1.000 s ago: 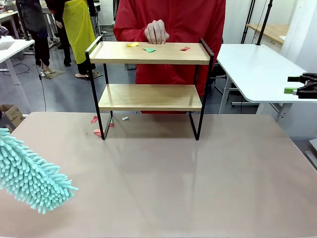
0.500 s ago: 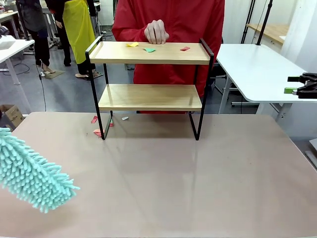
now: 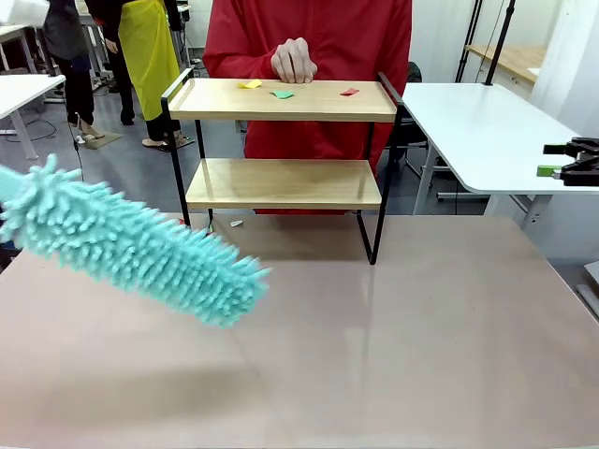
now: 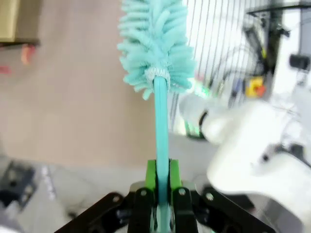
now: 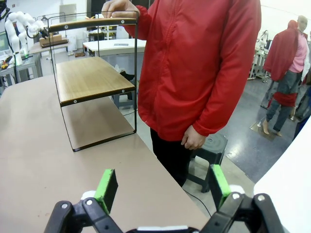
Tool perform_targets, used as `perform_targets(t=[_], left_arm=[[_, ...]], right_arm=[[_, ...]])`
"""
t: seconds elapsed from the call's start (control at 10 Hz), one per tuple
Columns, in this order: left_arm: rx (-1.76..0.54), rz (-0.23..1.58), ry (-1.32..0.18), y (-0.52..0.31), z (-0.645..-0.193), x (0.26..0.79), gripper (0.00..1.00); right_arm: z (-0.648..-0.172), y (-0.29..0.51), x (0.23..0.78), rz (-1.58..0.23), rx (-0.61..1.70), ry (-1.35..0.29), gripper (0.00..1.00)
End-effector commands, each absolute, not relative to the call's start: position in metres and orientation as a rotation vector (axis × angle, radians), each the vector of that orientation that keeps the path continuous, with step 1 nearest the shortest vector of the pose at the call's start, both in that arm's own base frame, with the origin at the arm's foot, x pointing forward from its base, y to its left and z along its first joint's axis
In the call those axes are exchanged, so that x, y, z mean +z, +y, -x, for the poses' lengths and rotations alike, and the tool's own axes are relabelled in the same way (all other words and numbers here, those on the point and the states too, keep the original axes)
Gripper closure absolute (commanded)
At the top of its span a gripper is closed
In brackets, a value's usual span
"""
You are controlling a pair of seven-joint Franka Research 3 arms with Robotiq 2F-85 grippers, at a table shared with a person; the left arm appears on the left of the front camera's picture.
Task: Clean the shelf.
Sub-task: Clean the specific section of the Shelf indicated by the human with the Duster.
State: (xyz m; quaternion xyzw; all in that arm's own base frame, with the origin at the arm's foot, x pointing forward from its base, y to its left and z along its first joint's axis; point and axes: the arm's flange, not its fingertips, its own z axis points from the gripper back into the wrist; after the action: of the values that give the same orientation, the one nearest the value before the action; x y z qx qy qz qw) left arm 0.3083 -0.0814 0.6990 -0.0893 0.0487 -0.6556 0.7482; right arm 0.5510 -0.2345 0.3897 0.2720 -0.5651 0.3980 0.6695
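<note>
Over the left half of the worktop [image 3: 421,327], my left claw [image 4: 162,170] carries a duster [image 3: 140,248] in the air.
My left claw is clenched on the duster's thin teal handle, which runs straight out from between the green pads [image 4: 151,171] to the fluffy head. From the front, that head slants down toward the middle, hanging above the worktop and in front of the shelf's left leg. The shelf [image 3: 281,182] stands upright at the far middle of the worktop, with three paper scraps [image 3: 282,94] on its top board and a person's hand [image 3: 294,61] resting at the back edge. My right claw [image 5: 160,187] is off to the right, released, fingers spread wide with nothing between them, aimed at the person's red jacket.
</note>
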Motion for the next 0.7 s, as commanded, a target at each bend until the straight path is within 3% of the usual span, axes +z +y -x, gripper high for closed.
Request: perform_targets(t=[0.0,0.3,0.5,0.6], left_arm=[[-1.415,0.334,-0.153,-0.103,-0.31,0.707,0.87],[-1.147,0.408,-0.438,-0.171,-0.295,0.754,0.87],[-0.928,0.472,-0.538,-0.206,-0.3,0.79,0.87],[-0.824,0.488,-0.51,-0.227,-0.301,0.801,0.87]], right_arm=[[-0.549,-0.232,0.392,-0.612,0.902,-1.272,0.0],[-0.549,-0.232,0.392,-0.612,0.902,-1.272,0.0],[-0.549,-0.232,0.392,-0.612,0.902,-1.272,0.0],[-0.549,-0.232,0.392,-0.612,0.902,-1.272,0.0]])
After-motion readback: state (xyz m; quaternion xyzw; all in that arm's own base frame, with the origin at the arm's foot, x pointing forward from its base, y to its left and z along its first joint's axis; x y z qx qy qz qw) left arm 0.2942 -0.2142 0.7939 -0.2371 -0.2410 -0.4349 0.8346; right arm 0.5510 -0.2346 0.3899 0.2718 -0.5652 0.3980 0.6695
